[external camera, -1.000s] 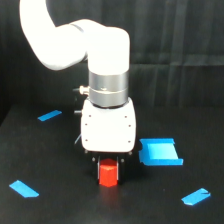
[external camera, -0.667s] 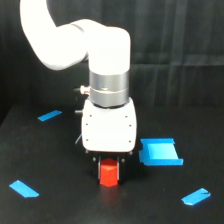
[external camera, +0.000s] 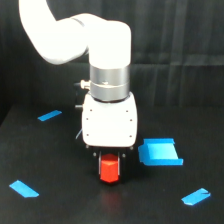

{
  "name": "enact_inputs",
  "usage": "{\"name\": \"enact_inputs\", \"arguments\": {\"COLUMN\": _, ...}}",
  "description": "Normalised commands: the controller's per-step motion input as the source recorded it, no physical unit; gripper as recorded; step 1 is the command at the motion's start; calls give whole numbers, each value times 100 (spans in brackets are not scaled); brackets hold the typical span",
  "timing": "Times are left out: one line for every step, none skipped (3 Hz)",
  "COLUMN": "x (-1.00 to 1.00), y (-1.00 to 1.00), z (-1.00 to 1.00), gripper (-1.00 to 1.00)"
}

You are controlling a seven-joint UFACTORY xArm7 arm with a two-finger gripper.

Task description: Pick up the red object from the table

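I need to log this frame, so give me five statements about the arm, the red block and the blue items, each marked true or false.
1. The small red-orange hexagonal block sits directly beneath the white gripper. True.
2. The blue square tray lies on the exterior view's left of the block. False: it lies on the right.
3. The block rests inside the tray. False: it is outside it, over the matte black table.
4. Blue tape strips mark the table. True.
5. The gripper body is black. False: white.

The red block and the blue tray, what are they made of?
The red object looks like matte plastic or painted wood: flat even colour, no shine. The blue tray looks like thin matte plastic or card, with low folded-up edges. The picture is too blurry to be sure.
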Motion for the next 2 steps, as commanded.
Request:
{"name": "enact_inputs", "arguments": {"x": -3, "y": 4, "z": 91, "gripper": -100}}
{"name": "enact_inputs", "arguments": {"x": -1, "y": 9, "z": 92, "gripper": -100}}
